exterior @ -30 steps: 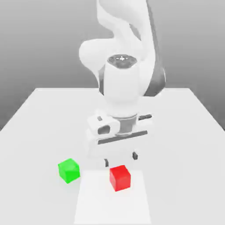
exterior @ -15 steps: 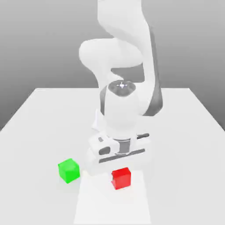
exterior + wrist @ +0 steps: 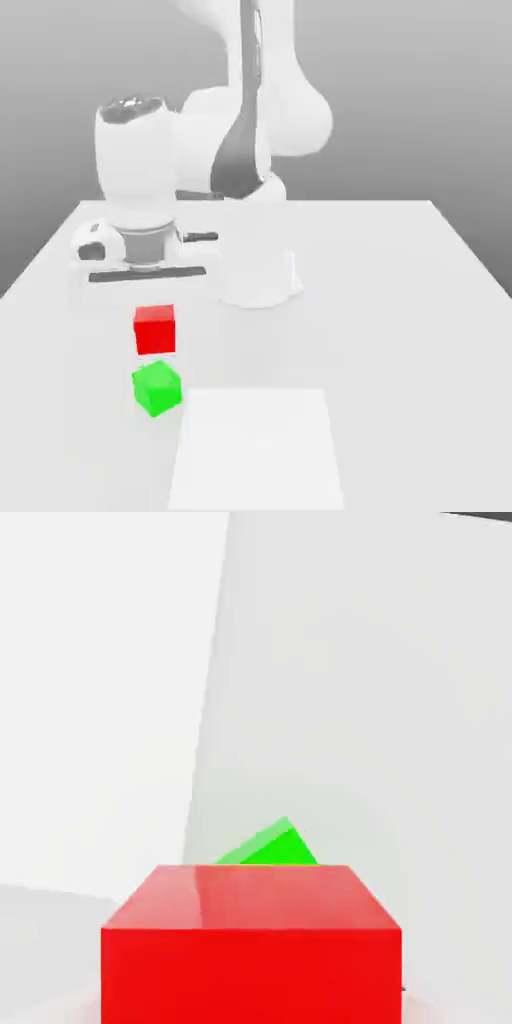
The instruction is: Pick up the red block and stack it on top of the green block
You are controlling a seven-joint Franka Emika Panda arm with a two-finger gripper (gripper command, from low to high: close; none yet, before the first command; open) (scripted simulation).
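The claw point(image 3: 155, 335) is clamped on the red block point(image 3: 155, 330), holding it up in the air over the green block point(image 3: 157, 388), with a small gap between the two. The green block sits turned at an angle on the white desk point(image 3: 400, 350), near a bright white square point(image 3: 257, 450).

Bright, washed-out whites; grey backdrop darker low down; soft, faint shadows.

In the hand view, most of the green block point(image 3: 282, 847) is hidden behind the red block point(image 3: 250, 972), which is itself cut off by the picture's edge; in the exterior view, the arm's upper part point(image 3: 265, 60) is cropped by the top edge
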